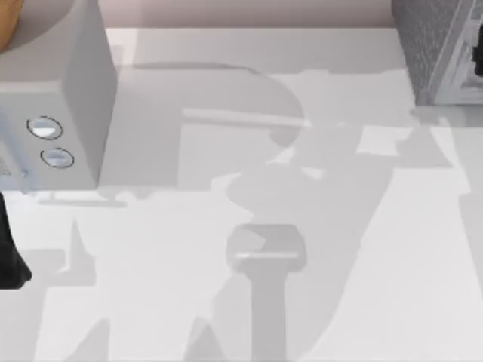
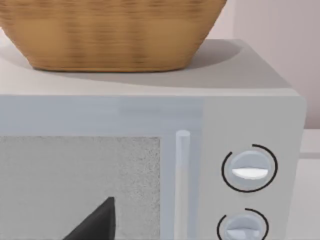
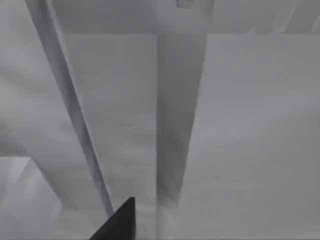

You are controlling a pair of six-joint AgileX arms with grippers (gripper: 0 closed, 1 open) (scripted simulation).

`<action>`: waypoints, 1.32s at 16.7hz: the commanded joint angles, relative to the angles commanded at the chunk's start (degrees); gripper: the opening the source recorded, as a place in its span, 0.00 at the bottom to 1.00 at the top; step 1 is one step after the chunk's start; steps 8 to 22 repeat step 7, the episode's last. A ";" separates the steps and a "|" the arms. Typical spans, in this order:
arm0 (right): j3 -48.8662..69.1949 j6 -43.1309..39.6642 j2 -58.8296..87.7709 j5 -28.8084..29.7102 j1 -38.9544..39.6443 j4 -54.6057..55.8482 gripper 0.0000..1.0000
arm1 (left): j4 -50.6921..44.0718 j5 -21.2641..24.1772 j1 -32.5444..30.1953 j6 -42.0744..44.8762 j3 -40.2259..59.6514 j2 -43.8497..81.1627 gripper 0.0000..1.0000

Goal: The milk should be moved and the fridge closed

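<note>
White surface: our fridge at far right, dial box at left carrying a basket. State of both jaws: we cannot tell.

The dark grey box-shaped fridge at the table's far right is showing a rough, speckled finish. The light grey box with two round dials is looking smooth and matt, its door window grainy. The tan basket is showing a ribbed wicker weave. The white table is looking smooth and matt.
</note>
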 joint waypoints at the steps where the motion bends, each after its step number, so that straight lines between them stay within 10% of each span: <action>1: 2.97 -0.01 2.19 0.04 0.02 -0.55 1.00 | 0.00 0.00 0.00 0.00 0.00 0.00 1.00; 22: 13.73 -0.05 9.95 0.14 0.19 -2.59 1.00 | 0.00 0.00 0.00 0.00 0.00 0.00 1.00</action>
